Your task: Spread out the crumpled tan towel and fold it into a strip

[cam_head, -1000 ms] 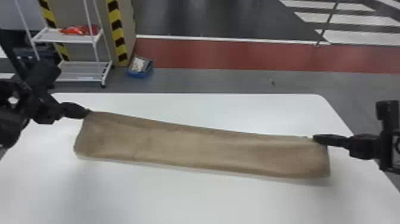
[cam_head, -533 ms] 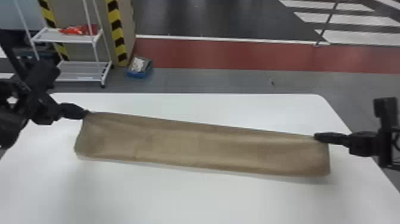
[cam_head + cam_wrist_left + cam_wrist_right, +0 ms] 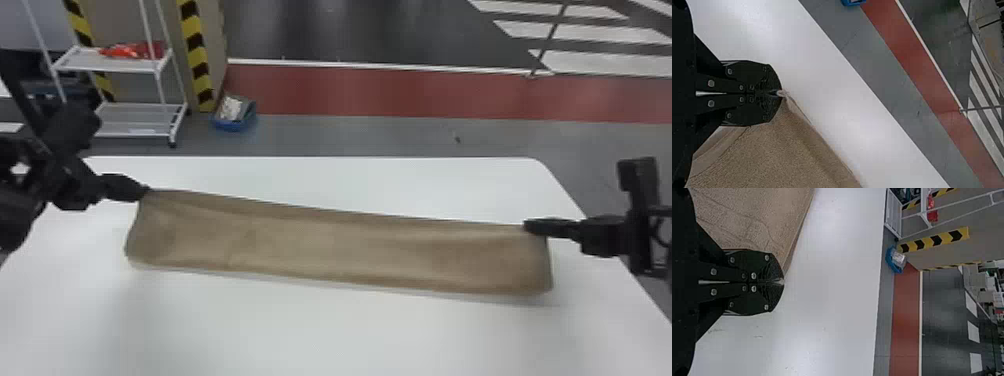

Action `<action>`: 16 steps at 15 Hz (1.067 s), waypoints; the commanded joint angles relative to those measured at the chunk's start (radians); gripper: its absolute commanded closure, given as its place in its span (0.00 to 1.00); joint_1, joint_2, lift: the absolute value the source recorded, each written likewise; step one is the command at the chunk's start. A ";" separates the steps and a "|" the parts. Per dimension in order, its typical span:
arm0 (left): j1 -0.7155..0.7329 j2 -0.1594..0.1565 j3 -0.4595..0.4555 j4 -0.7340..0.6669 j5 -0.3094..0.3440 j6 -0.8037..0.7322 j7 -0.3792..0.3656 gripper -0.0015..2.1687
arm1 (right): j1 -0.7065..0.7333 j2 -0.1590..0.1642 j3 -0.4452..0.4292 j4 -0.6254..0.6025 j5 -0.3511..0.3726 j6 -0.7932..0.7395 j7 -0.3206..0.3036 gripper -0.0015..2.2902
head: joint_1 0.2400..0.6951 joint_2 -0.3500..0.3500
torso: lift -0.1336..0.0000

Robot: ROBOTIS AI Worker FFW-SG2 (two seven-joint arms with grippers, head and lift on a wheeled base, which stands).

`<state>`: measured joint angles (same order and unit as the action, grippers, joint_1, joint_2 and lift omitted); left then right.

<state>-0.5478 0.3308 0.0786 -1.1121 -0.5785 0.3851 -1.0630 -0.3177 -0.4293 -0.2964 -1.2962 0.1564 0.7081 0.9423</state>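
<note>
Stretched between both arms over the white table (image 3: 320,335), the tan towel (image 3: 340,250) forms a long, narrow band, its left end farther back than its right. My left gripper (image 3: 145,191) is shut on its far left corner, and my right gripper (image 3: 529,226) on its far right corner. In the left wrist view, a pinched bit of the towel (image 3: 777,156) pokes out between the tips of the left gripper (image 3: 778,93). The right wrist view has the towel (image 3: 754,219) beside the closed right gripper (image 3: 781,282).
Beyond the table's far edge stand a white wire shelf (image 3: 135,120) with red items and a blue bin (image 3: 235,117) on the floor. Bare tabletop lies in front of the towel and behind it.
The right gripper has shifted very slightly, and the towel's lower right edge sits a little higher than a second ago. The left gripper looks still.
</note>
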 commanded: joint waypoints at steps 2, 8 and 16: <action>0.003 0.002 -0.002 0.000 -0.001 -0.005 0.002 0.95 | -0.004 0.001 0.005 0.009 0.015 0.000 -0.008 0.98 | 1.00 0.38 | 0.07; 0.006 0.004 -0.002 0.000 -0.006 -0.018 0.003 0.95 | -0.008 0.004 0.006 0.031 0.023 -0.015 -0.053 0.28 | 1.00 0.37 | 0.07; 0.006 0.002 -0.013 -0.002 -0.026 -0.033 0.005 0.90 | -0.006 0.004 0.002 0.029 0.012 0.000 -0.076 0.03 | 1.00 0.36 | 0.07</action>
<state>-0.5415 0.3338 0.0691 -1.1122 -0.5981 0.3587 -1.0583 -0.3252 -0.4248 -0.2924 -1.2655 0.1717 0.7046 0.8658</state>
